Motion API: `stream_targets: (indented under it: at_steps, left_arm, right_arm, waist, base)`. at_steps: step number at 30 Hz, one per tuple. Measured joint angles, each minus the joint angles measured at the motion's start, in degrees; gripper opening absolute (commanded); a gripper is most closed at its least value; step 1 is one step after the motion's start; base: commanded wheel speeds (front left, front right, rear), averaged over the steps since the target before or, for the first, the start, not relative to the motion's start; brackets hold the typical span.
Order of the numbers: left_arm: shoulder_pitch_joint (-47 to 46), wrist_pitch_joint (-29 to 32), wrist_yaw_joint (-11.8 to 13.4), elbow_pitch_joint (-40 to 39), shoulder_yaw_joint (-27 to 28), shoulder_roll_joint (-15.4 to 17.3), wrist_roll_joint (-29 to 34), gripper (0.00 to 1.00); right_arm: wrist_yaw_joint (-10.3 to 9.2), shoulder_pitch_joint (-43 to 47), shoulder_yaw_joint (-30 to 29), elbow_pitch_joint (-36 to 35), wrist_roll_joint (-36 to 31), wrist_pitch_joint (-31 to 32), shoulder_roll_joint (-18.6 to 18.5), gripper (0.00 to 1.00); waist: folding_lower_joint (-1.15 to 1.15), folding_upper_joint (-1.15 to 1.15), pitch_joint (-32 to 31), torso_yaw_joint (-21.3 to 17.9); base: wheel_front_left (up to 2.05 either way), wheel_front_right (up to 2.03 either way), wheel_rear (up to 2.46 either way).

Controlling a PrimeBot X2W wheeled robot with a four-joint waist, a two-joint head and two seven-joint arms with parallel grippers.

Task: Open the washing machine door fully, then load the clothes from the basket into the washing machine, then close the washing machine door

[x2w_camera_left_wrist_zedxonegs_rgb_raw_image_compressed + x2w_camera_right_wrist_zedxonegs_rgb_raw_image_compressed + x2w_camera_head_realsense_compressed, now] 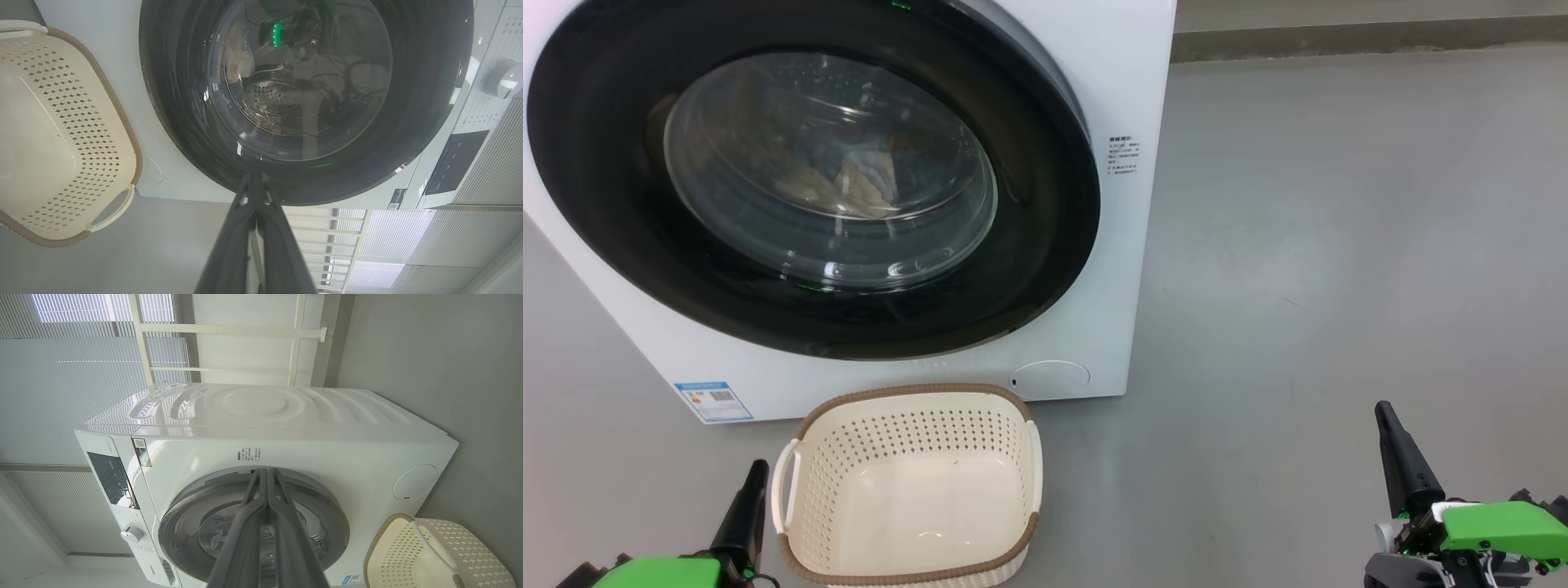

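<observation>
Clothes (849,184) lie in the washing machine (1119,82). The basket (907,394) before it is bare. The left gripper (758,469) and right gripper (1383,410) are both shut.

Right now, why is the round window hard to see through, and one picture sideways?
Head view: the washing machine door glints with highlights, hazing what's inside. Left wrist view: its glass mirrors a green light and dark shapes. Right wrist view: the camera is rolled, so the washing machine looks tipped; the blinds glare white.
</observation>
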Motion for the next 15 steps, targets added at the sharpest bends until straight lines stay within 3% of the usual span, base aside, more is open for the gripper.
stream_targets:
  at_steps: [15]
  left_arm:
    - [0.00,0.00,0.00,0.00,0.01,-0.01,0.00,0.00]
  right_arm:
    - [0.00,0.02,0.00,0.00,0.00,0.00,0.01,0.00]
  waist:
    - [0.00,0.00,0.00,0.00]
  base:
    - [0.00,0.00,0.00]
